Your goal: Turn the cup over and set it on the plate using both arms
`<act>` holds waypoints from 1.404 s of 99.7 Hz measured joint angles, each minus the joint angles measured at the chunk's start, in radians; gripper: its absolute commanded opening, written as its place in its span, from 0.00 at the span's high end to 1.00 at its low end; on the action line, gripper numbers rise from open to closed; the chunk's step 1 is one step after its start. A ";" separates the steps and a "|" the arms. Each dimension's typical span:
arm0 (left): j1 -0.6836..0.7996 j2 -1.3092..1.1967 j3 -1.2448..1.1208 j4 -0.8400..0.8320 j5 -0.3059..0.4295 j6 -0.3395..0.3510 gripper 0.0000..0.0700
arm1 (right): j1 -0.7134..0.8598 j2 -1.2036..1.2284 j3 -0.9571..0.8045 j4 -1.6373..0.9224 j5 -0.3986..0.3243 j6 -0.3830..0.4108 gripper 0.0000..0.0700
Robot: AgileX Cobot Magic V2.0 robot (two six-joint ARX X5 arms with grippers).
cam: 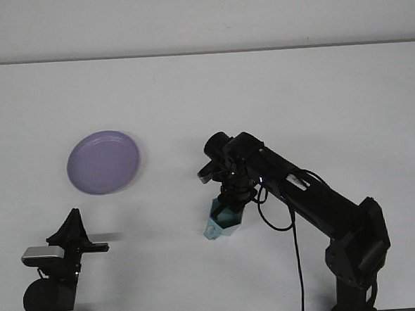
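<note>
Right gripper (228,209) with cup (222,221) over white table (260,96)

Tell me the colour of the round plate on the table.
Lavender purple; the round plate shows in the front view.

right gripper (230,205) fingertips hidden behind cup (224,221), left arm (56,277) base cropped
</note>
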 measured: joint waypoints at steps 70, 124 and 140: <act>0.000 0.105 0.220 -0.133 0.192 -0.218 0.98 | -0.177 -0.442 0.027 0.193 -0.007 -0.006 0.35; -0.158 0.753 0.758 -0.433 0.502 -0.235 0.98 | -0.320 -1.192 -0.899 0.987 0.100 0.084 0.35; -0.266 0.948 0.873 -0.575 0.503 -0.224 0.98 | -0.321 -1.382 -1.072 1.096 0.154 0.091 0.35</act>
